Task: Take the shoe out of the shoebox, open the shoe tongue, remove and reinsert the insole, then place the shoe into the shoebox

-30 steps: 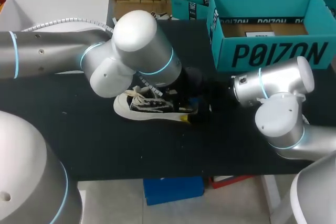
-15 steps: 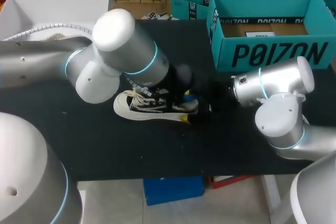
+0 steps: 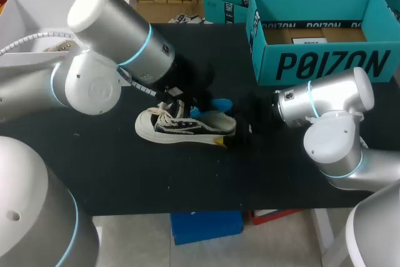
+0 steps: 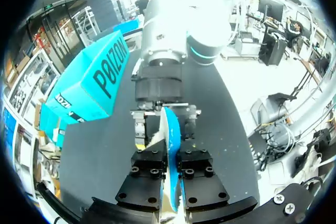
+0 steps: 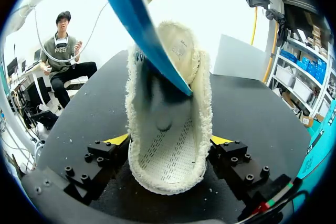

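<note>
- Rising out of the black-and-white canvas sneaker with the cream rubber sole (image 3: 181, 127), the thin blue foam insole (image 3: 217, 104) is now seen above the heel opening; a second ago it was hidden under the left arm (image 3: 106, 60), which has since been drawn back toward the table's far left corner.
- The insole is clamped edge-on between the closed fingers of the left gripper (image 4: 172, 174), so the removal step is judged to be under way, with its front end possibly not yet free of the shoe.
- The sneaker lies near the middle of the black table (image 3: 125, 173), toe toward the left edge. Its heel is pinched from both sides by the yellow-tipped right gripper (image 5: 169, 140), and it has not been shifted.
- Reinsertion and the return to the box are left to be done.
- The open teal cardboard shoebox (image 3: 325, 64) stands at the far right corner, well apart from the sneaker and with no shoe in it.
- The right arm (image 3: 331, 117) reaches in from the right, in front of the shoebox, so the path to the box is left open by it.
- A white open box (image 3: 37, 10) is seen by the far left corner, behind the left arm.
</note>
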